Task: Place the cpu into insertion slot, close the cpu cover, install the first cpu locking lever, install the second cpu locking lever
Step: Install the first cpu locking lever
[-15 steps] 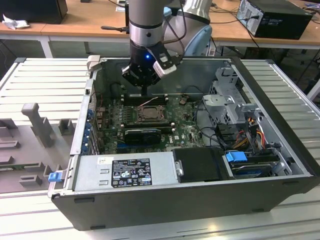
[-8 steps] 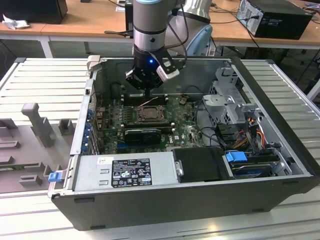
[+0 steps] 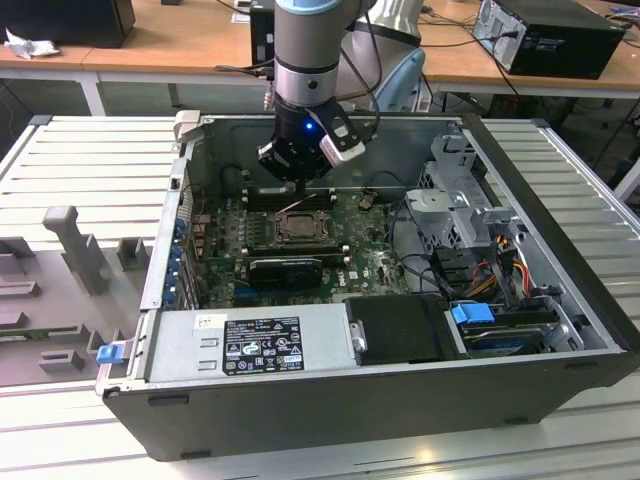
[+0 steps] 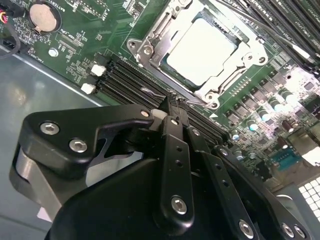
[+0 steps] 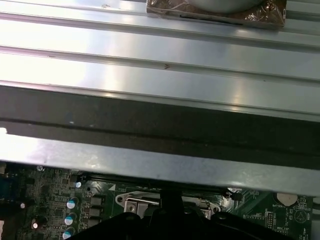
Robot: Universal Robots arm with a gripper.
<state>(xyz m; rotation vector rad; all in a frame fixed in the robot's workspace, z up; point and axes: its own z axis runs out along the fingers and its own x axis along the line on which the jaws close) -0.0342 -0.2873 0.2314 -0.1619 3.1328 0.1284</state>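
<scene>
Claw pinched narrow in open PC case on ribbed bench, desks behind.

Pale beige-silver flat square cpu lies level, seated in the square dark-rimmed insertion slot on the green board. The thin silvery metal cpu cover lies down flat, framing it.

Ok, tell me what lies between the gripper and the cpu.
In the second wrist view, between gripper and cpu: the silvery edge of the cpu cover and a thin wire lever beside the memory slots.
</scene>
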